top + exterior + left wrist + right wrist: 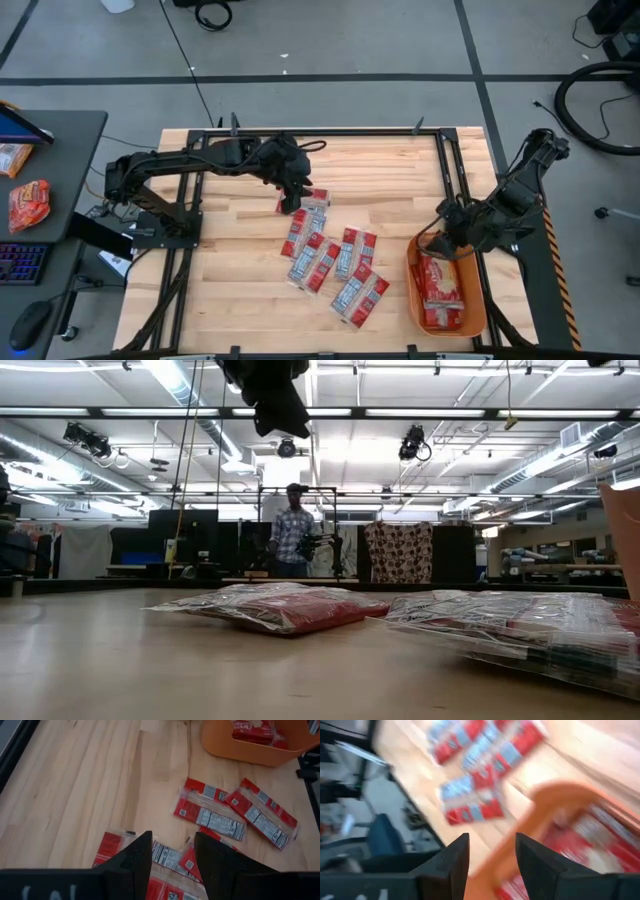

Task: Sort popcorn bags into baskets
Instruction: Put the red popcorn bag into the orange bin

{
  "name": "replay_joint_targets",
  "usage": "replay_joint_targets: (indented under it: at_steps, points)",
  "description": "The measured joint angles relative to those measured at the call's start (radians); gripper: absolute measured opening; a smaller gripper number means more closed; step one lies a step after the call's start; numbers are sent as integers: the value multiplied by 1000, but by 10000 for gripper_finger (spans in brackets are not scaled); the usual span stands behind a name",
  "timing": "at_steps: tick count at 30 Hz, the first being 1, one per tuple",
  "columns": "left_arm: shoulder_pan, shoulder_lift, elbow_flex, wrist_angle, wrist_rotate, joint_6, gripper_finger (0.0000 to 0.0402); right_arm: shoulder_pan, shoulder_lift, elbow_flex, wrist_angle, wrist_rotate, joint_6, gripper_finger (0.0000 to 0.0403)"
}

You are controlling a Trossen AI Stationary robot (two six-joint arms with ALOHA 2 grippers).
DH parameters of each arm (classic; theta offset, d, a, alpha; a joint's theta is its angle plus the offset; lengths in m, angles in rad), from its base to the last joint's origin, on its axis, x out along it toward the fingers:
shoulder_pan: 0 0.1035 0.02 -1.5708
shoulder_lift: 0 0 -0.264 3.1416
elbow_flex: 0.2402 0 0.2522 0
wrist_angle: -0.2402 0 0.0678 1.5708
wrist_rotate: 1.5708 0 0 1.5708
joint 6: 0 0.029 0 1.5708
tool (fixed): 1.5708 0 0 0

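Observation:
Several flat red popcorn bags (325, 255) with white-grey labels lie scattered on the middle of the wooden table, also seen in the low view (290, 610). One more packet (312, 197) lies just beyond them, under my left gripper (293, 197). That gripper (172, 855) hangs open above the packets (210, 817), well off the table (270, 395). The orange basket (414, 285) stands at the near right with red packets (440, 285) inside. My right gripper (440, 237) hovers open over the basket's far end, its rim (545, 800) showing between the fingers.
A dark desk left of the table carries a puffy orange-red snack bag (28, 205), a keyboard and a mouse. Black frame rails run along the table's sides. Bare wood lies along the table's left and far parts. A person (292, 540) stands in the room beyond.

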Motion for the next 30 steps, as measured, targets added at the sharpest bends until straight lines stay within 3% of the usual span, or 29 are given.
replay_joint_targets:
  at_steps: [4, 11, 16, 20, 30]
  points:
    - [1, 13, -43, 41, 0, 7, 150, -46, -1, 0, 151, 36, -128, 162]
    - [11, 90, -148, 34, 3, -1, 151, -162, 9, 1, 417, 3, -300, 162]
    - [-2, 143, -179, 29, 14, -16, 151, -234, 63, 1, 466, -47, -377, 161]
    - [-7, 164, -179, 35, 91, -81, 151, -300, 114, 0, 469, -88, -467, 161]
    - [-52, 161, -178, -24, 262, -242, 151, -454, 276, 0, 541, -104, -854, 161]
